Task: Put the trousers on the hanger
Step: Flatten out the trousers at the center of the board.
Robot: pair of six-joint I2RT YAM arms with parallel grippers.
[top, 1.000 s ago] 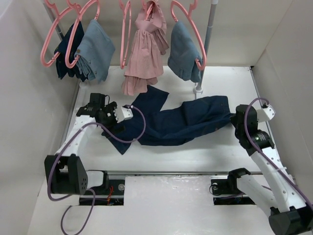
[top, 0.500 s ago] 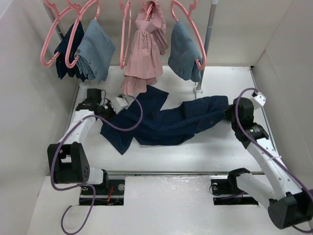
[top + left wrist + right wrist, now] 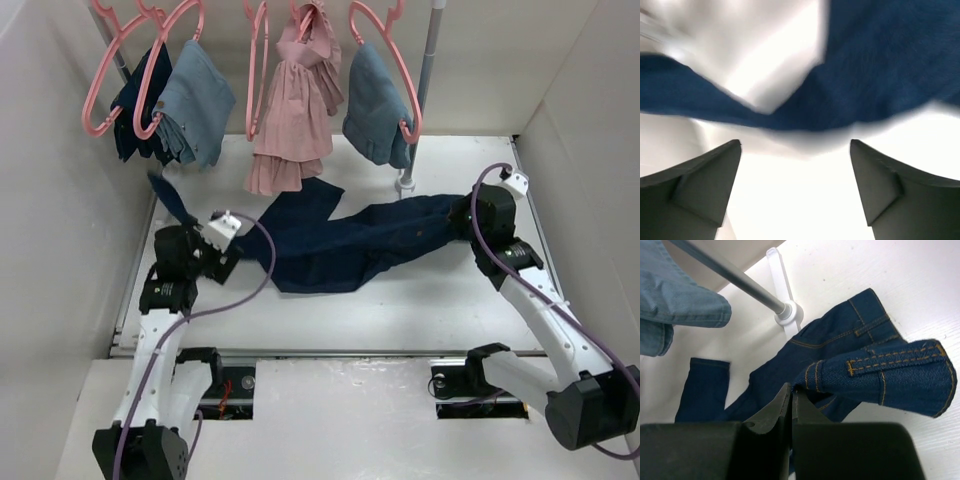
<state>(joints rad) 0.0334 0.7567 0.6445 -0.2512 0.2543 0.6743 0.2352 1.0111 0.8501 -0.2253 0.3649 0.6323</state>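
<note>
White walls box in the table (image 3: 420,300). An empty hanger (image 3: 90,100) hangs over its far-left corner. Trousers (image 3: 340,245) lie spread across the table's middle, no part on the hanger, so the hanging is all left to do. Right gripper (image 3: 791,390) is pinched onto their waistband near the right edge. Left gripper (image 3: 795,145) stands wide and empty by the left edge. Its wrist view is blurred, and a dark strip of cloth beside that arm is hard to make out.

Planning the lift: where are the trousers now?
Top view: trousers lie across the table centre, in front of the pink dress, waistband pinched in the right tool.
</note>
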